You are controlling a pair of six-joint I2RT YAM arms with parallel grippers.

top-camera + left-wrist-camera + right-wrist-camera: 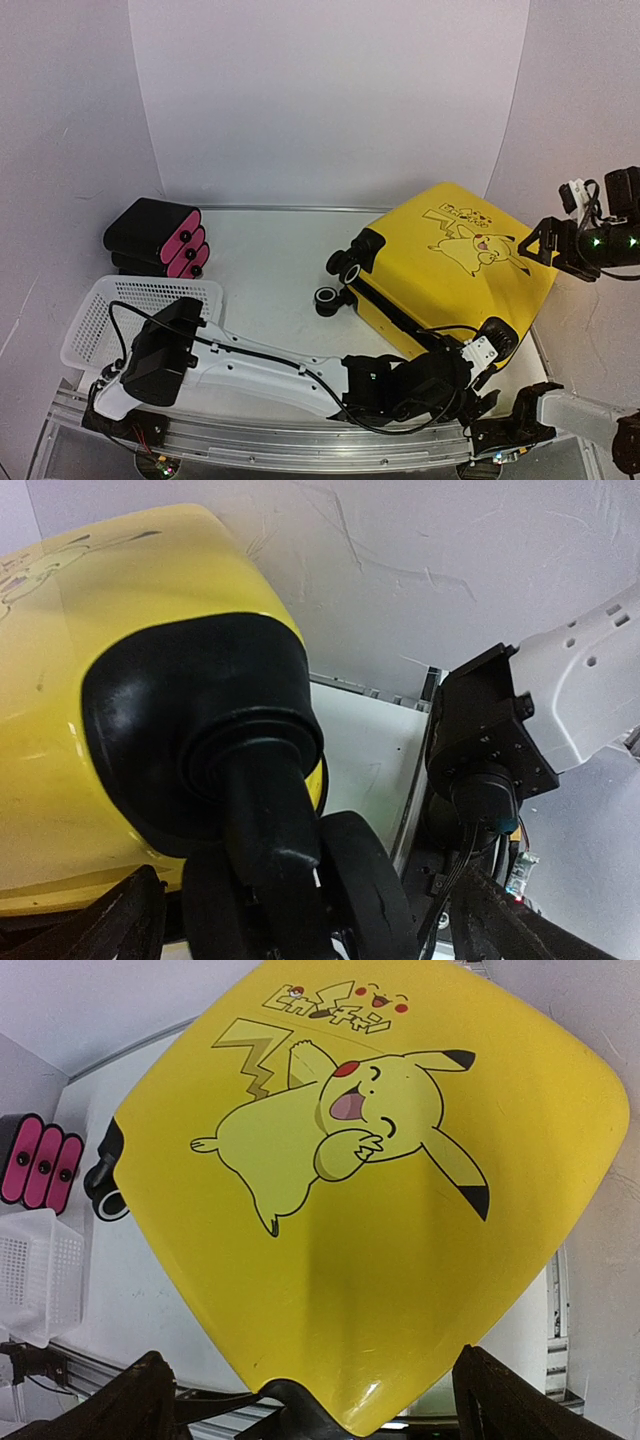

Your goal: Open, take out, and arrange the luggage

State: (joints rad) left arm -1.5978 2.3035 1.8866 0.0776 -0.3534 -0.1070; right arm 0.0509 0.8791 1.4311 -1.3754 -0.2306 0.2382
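The luggage is a yellow hard-shell suitcase lying closed at the right of the table, its cartoon lid facing up. My left arm reaches along the near edge to its near corner. There the left gripper stands open, with a black corner wheel and its housing between the fingers. The yellow shell fills the left of that view. My right gripper hangs above the suitcase's right side, open and holding nothing. In the right wrist view the lid spreads out below the right gripper.
A white mesh basket sits at the near left, and a black case with pink round ends lies behind it. Two more suitcase wheels point toward the table's middle. The right arm's base stands close to the suitcase's near corner. White walls enclose the table.
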